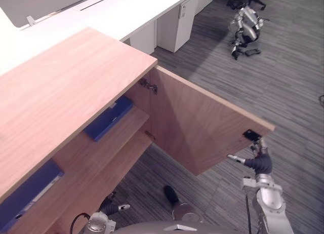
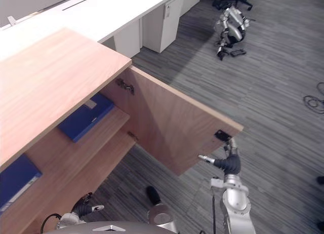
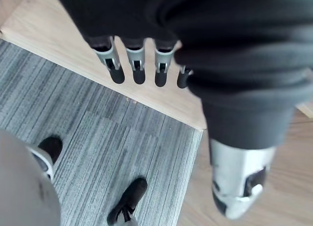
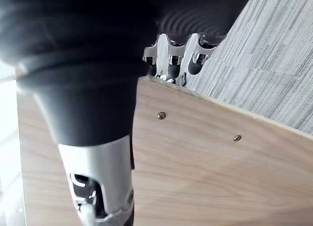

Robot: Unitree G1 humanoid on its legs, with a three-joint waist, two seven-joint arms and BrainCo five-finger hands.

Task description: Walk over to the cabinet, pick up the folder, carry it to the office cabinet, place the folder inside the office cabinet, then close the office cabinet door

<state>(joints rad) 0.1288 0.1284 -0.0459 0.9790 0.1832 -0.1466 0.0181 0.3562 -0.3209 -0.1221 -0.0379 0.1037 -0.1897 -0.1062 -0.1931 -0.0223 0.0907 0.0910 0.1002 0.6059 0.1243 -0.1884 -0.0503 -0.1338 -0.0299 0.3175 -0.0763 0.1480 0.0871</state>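
The wooden office cabinet [image 1: 66,92] stands at my left with its door [image 1: 202,127] swung wide open. A blue folder [image 1: 109,117] lies flat on the upper shelf inside, and a second blue folder [image 1: 25,193] rests lower at the left. My right hand [image 1: 260,163] is at the door's outer corner, fingers [image 4: 171,57] straight against the free edge and thumb stretched along the door's face, holding nothing. My left hand [image 1: 109,207] hangs low by the cabinet's bottom board, fingers [image 3: 137,64] straight and empty.
A long white desk [image 1: 116,11] with white drawer units [image 1: 174,26] runs behind the cabinet. Another robot [image 1: 245,29] sits on the grey carpet at the far right. Open carpet lies to the right of the door.
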